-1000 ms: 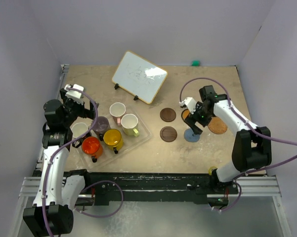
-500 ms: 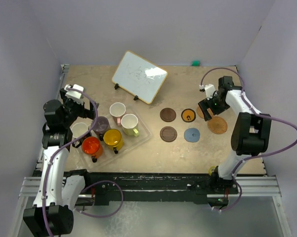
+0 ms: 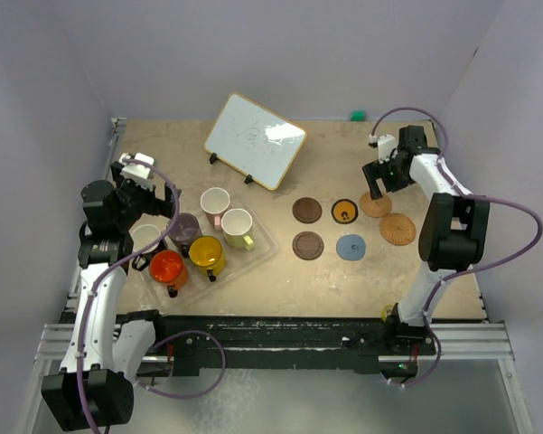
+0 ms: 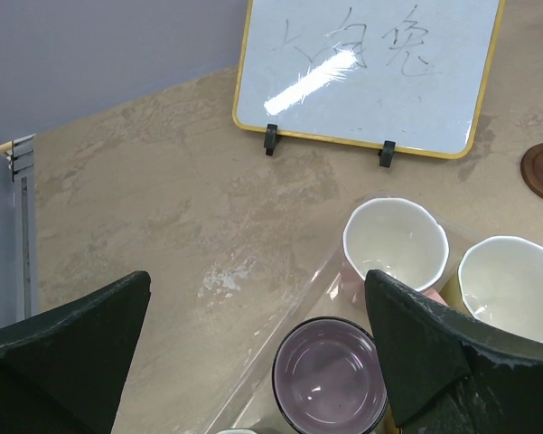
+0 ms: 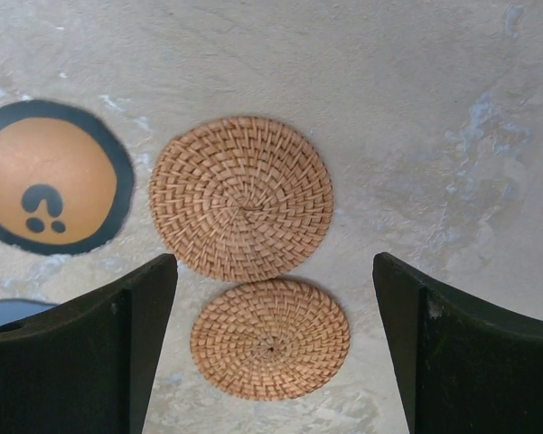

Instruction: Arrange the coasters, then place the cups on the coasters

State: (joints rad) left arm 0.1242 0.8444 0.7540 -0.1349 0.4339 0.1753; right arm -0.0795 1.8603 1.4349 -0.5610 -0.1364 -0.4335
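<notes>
Six coasters lie right of centre: two dark brown (image 3: pixel 307 210) (image 3: pixel 308 245), one with an orange centre (image 3: pixel 345 211) (image 5: pixel 47 176), one blue-grey (image 3: pixel 350 246), and two tan woven (image 5: pixel 242 197) (image 5: pixel 271 337). My right gripper (image 3: pixel 378 179) (image 5: pixel 273 271) hovers open above the woven pair, holding nothing. The cups stand in a clear tray (image 3: pixel 264 242) on the left: white-pink (image 3: pixel 215 202) (image 4: pixel 396 242), pale yellow-green (image 3: pixel 237 223) (image 4: pixel 510 280), mauve (image 3: pixel 184 226) (image 4: pixel 330 380), yellow (image 3: pixel 205 251), orange-red (image 3: pixel 167 266), black with a white inside (image 3: pixel 145 238). My left gripper (image 3: pixel 163 210) (image 4: pixel 257 298) is open above the tray's far left edge, beside the mauve cup.
A small whiteboard (image 3: pixel 255 141) (image 4: pixel 370 63) in a yellow frame stands tilted on two black feet behind the tray. A green object (image 3: pixel 357 116) sits at the back wall. Walls close the table on the left, back and right.
My right gripper has moved away from the blue-grey coaster and swung back and to the right, over the woven coasters. The blue-grey coaster stays on the table. The left arm has not moved.
</notes>
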